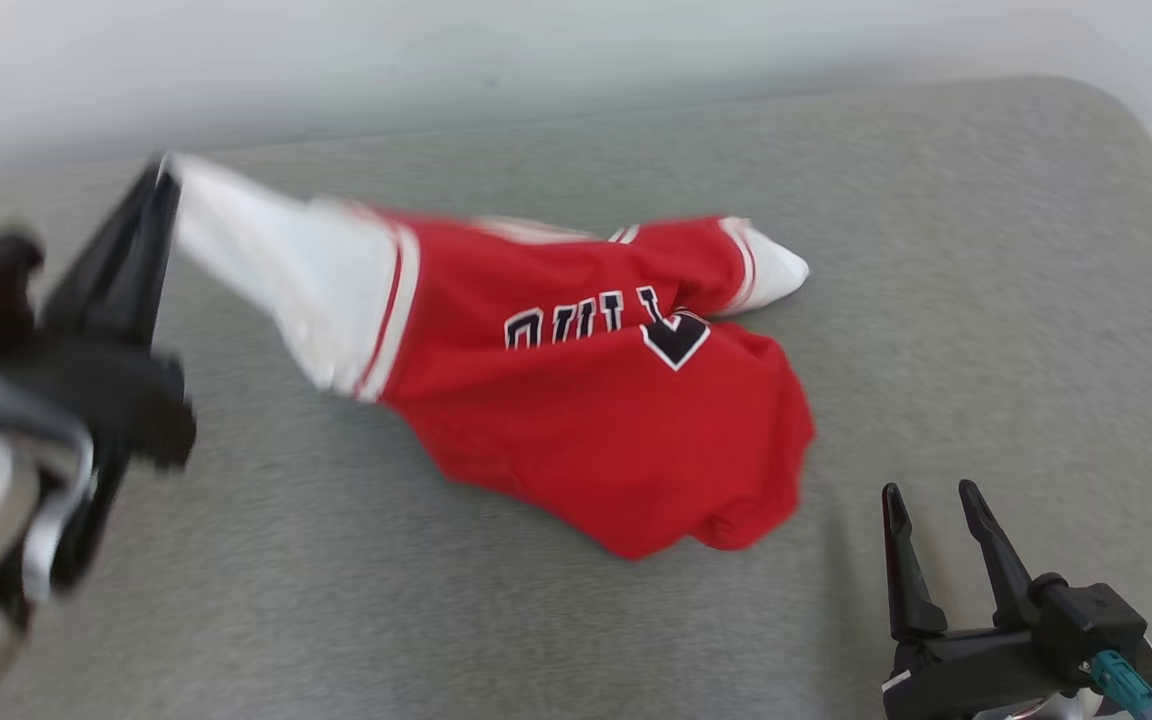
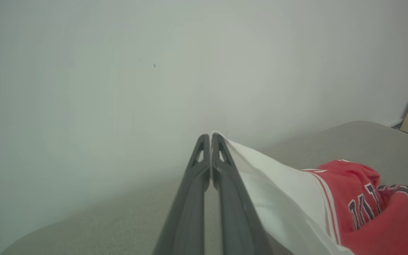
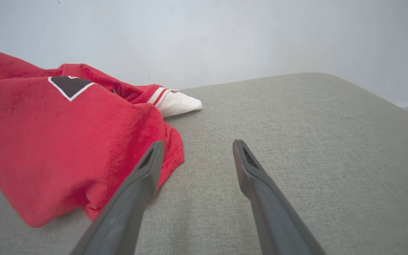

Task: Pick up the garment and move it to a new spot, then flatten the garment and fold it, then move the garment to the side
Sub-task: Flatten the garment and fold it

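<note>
My left fingers (image 2: 190,198) clamp the white sleeve (image 1: 276,260) to lift the garment (image 1: 586,420); my right fingers (image 3: 136,191) hover apart, just beside it.

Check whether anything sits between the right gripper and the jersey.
Nothing visible does. Only bare grey surface lies between the open right gripper and the near red edge of the jersey. The left gripper is shut on the white sleeve.

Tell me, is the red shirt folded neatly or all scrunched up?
Scrunched up. The red shirt lies in a crumpled heap, one white sleeve pinched in the left tool.
</note>
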